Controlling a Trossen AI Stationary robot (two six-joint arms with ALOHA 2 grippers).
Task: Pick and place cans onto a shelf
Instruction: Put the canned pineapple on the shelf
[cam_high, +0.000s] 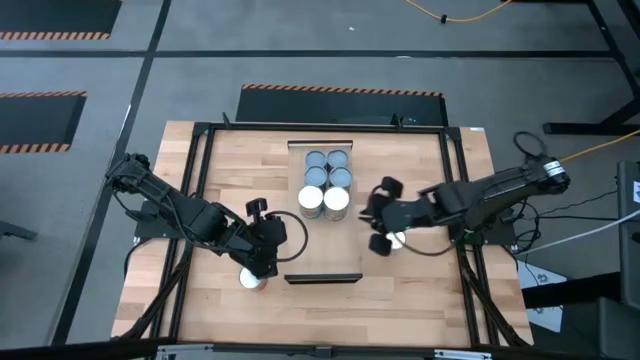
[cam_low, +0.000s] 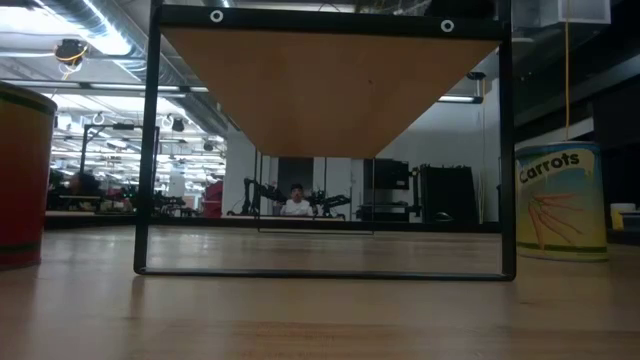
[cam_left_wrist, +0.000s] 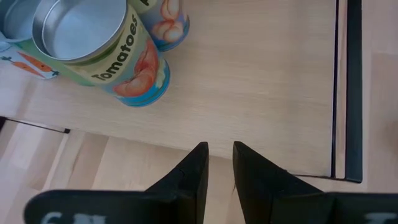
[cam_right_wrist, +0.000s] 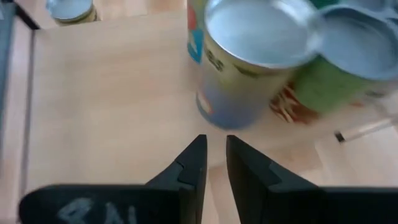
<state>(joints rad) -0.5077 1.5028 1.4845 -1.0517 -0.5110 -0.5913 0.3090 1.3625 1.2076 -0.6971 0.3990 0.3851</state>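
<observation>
From above, the left gripper (cam_high: 262, 262) covers part of the can (cam_high: 251, 280) beneath it, and the right gripper (cam_high: 383, 215) hides most of another can (cam_high: 398, 239). At table height a red can (cam_low: 22, 175) is cut by the frame edge. The person (cam_low: 295, 203) far behind is too small to make out. The nearest can (cam_right_wrist: 255, 59) before the right wrist is blurred.
</observation>
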